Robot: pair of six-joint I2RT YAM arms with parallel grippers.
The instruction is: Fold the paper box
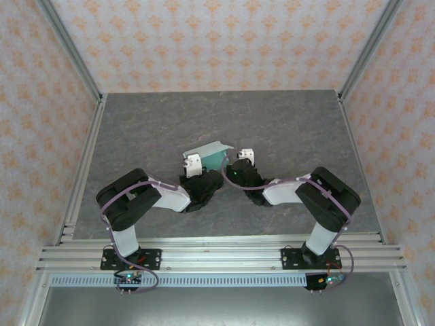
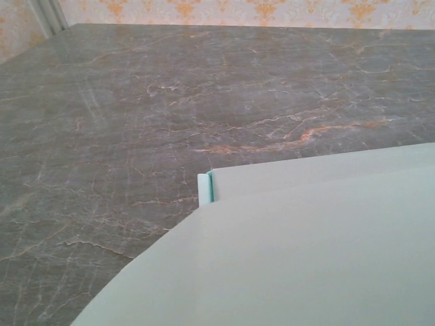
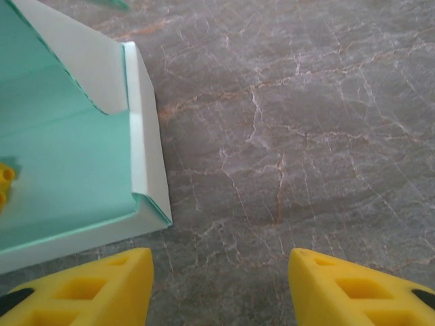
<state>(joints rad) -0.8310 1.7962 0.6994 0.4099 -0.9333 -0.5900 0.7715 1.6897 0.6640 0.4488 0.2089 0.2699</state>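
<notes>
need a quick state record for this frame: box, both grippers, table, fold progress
paper box: mint card, partly folded, walls raised at the corner in the right wrist view, top open
left gripper: shut, appears to pinch the box's card on its left side
right gripper: open, nothing between the fingers, over bare table beside the box's corner, apart from it
table: grey marble-look surface
fold progress: not finished, a flap stands loose at the far side

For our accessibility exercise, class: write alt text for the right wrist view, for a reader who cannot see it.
The right hand hangs open over a grey marbled table, its two yellow fingertips apart with nothing between them. At the picture's left lies the paper box, partly folded, mint-green inside and white outside.
</notes>
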